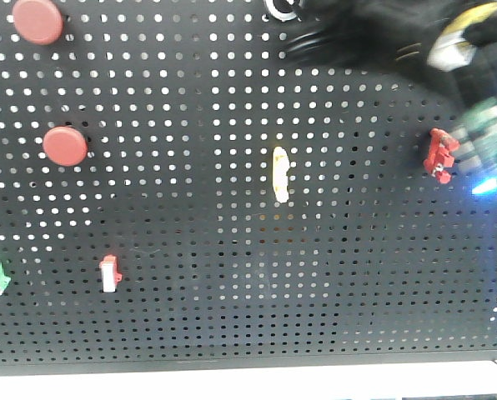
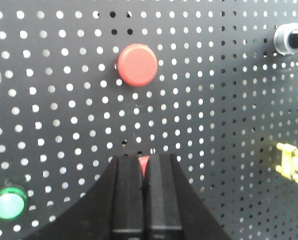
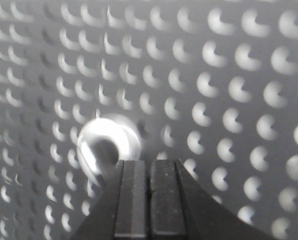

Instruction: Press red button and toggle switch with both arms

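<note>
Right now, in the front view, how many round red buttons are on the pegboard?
2. The upper red button sits at the pegboard's top-left corner; the lower red button is below it, slightly rightward. The blurred arm at top right may hide others.

Bare pegboard (image 1: 357,250) lies open between the yellow clip (image 1: 279,173) and the toggle switch (image 1: 440,156); a blurred black arm (image 1: 382,37) crowds the space above it.
</note>
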